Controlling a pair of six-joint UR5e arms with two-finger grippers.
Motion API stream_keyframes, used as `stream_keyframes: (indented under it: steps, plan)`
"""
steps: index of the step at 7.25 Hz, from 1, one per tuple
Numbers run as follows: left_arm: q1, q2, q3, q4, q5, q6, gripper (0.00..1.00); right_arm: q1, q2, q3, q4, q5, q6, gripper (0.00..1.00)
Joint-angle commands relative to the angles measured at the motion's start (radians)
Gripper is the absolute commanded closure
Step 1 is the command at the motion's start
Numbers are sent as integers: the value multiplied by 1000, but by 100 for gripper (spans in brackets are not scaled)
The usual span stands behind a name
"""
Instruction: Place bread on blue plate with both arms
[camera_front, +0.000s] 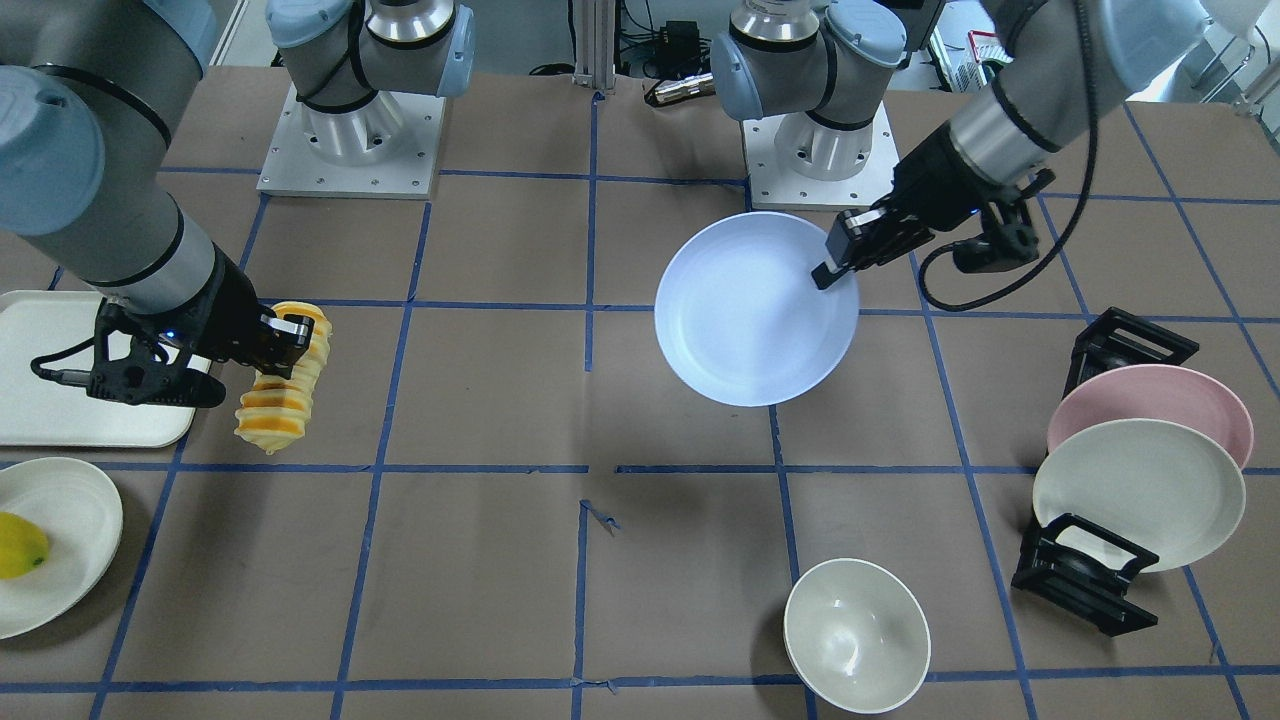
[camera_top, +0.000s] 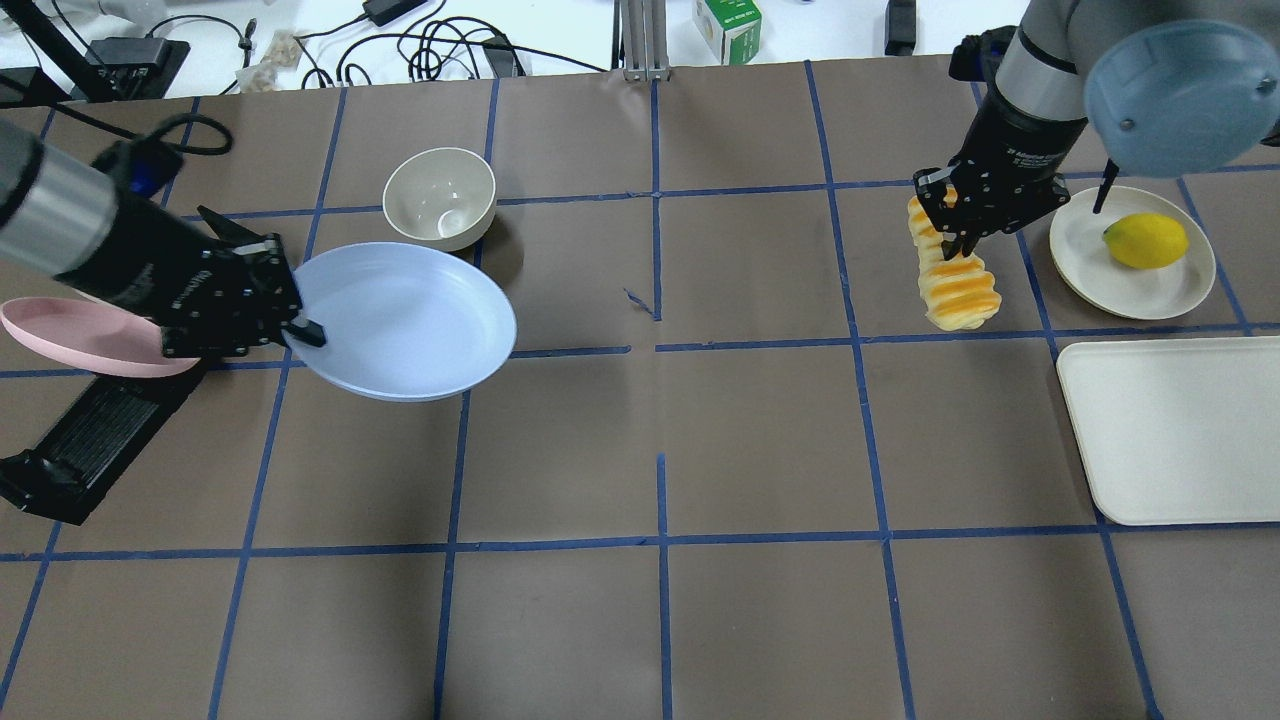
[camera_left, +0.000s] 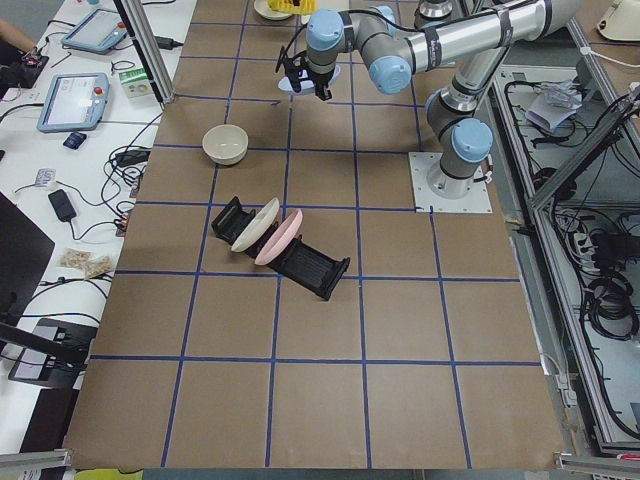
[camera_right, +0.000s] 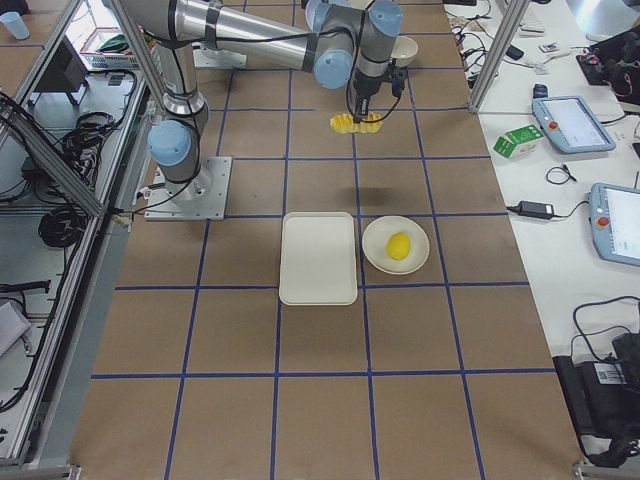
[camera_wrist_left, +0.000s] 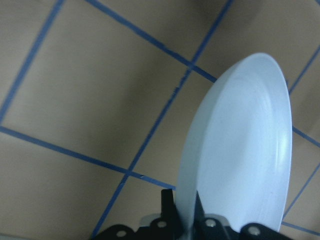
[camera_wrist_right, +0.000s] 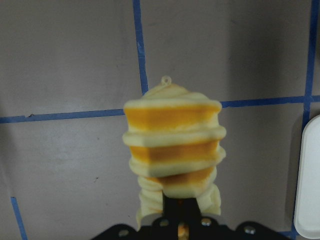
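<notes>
My left gripper (camera_top: 300, 325) is shut on the rim of the blue plate (camera_top: 405, 320) and holds it tilted above the table, on the overhead view's left; the plate (camera_front: 755, 310) also shows in the front view and fills the left wrist view (camera_wrist_left: 245, 160). My right gripper (camera_top: 950, 225) is shut on the bread (camera_top: 955, 275), a ridged pale yellow loaf with orange tops, held above the table on the right. The bread (camera_front: 285, 385) hangs past the fingers and shows end-on in the right wrist view (camera_wrist_right: 172, 150). Plate and bread are far apart.
A cream bowl (camera_top: 440, 198) stands behind the blue plate. A black rack (camera_front: 1085, 575) holds a pink plate (camera_front: 1150, 400) and a cream plate (camera_front: 1140, 490). A white tray (camera_top: 1175, 430) and a plate with a yellow fruit (camera_top: 1145, 240) lie near the right arm.
</notes>
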Motion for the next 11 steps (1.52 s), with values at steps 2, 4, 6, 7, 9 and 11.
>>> stream_keyframes:
  steps: [2, 4, 6, 7, 9, 11]
  plan:
    - [-197, -118, -156, 505, -69, -157, 91, 6, 9, 4, -3, 14, 7, 100]
    - [-211, -265, -161, 703, -78, -157, 91, 53, 22, 0, -17, 13, 17, 100]
    - [-255, -388, -161, 837, -72, -155, 91, 93, 38, -4, -22, 14, 109, 100]
    - [-291, -415, -164, 856, -64, -152, 78, 117, 53, -10, -29, 14, 113, 100]
    - [-291, -432, -167, 857, -40, -158, 0, 171, 79, -10, -90, 14, 116, 100]
    - [-261, -394, -138, 848, -30, -151, 0, 238, 116, -10, -138, 14, 142, 100]
